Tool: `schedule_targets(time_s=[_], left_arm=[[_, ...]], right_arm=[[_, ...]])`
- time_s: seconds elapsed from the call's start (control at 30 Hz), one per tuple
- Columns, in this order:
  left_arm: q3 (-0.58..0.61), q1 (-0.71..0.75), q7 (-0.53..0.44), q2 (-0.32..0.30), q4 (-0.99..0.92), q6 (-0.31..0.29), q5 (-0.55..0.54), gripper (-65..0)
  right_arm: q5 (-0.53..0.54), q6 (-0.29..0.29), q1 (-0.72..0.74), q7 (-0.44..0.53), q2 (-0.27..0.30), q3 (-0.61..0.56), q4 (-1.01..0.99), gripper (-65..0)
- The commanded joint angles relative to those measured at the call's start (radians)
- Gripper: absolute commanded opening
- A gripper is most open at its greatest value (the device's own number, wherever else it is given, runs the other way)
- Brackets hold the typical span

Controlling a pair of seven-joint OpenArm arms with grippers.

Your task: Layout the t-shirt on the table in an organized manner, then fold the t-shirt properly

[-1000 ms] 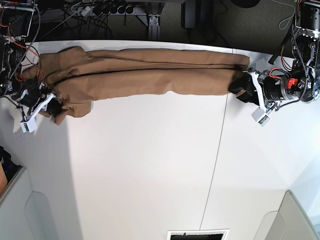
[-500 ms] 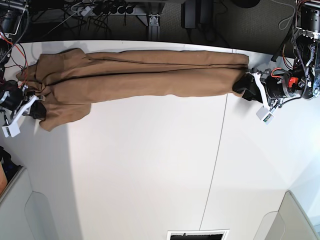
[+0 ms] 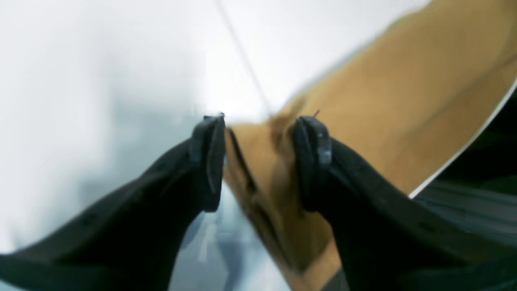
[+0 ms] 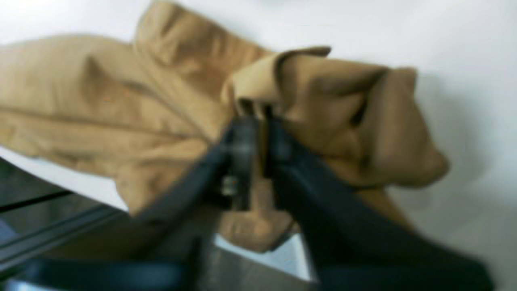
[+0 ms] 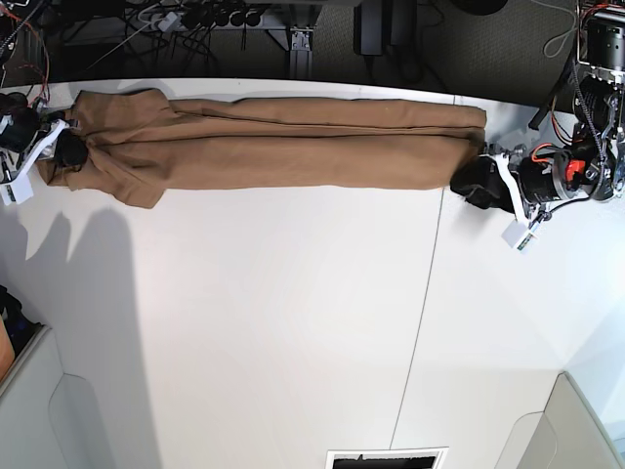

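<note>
The tan-brown t-shirt (image 5: 293, 147) lies pulled out in a long narrow band along the far edge of the white table (image 5: 293, 322). My right gripper (image 5: 66, 151) is at its bunched left end. In the right wrist view the jaws (image 4: 262, 133) stand almost together, pinching a fold of the t-shirt (image 4: 101, 101). My left gripper (image 5: 471, 181) sits at the band's right end. In the left wrist view it is open (image 3: 258, 157), its fingers (image 3: 208, 161) straddling a corner of the cloth (image 3: 404, 101) that rests on the table.
The table's far edge runs just behind the shirt, with cables and dark floor beyond it. A thin seam line (image 5: 425, 293) crosses the tabletop right of centre. Grey rounded panels (image 5: 59, 420) sit at both near corners, and a dark slot (image 5: 386, 459) at the near edge.
My right gripper has carried the shirt's left end up toward the far-left corner, drawing the band straighter. The left gripper has stayed at the right end, shifting only slightly.
</note>
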Motion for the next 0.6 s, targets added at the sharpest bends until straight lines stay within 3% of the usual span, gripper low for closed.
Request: schedule_targets(time_s=[0.0, 0.07, 0.57], left_arm=[[-0.009, -0.018, -0.011, -0.019, 0.013, -0.003, -0.014, -34.5], [-0.009, -0.021, -0.011, -0.020, 0.013, -0.003, -0.015, -34.5], [-0.009, -0.015, 0.002, -0.019, 0.012, -0.003, -0.014, -34.5]], right_arm=[[0.013, 0.003, 0.002, 0.013, 0.020, 0.010, 0.014, -43.3], [0.012, 0.003, 0.000, 0.013, 0.021, 0.011, 0.014, -39.4], [0.023, 0.003, 0.008, 0.043, 0.020, 0.193, 0.132, -39.5]])
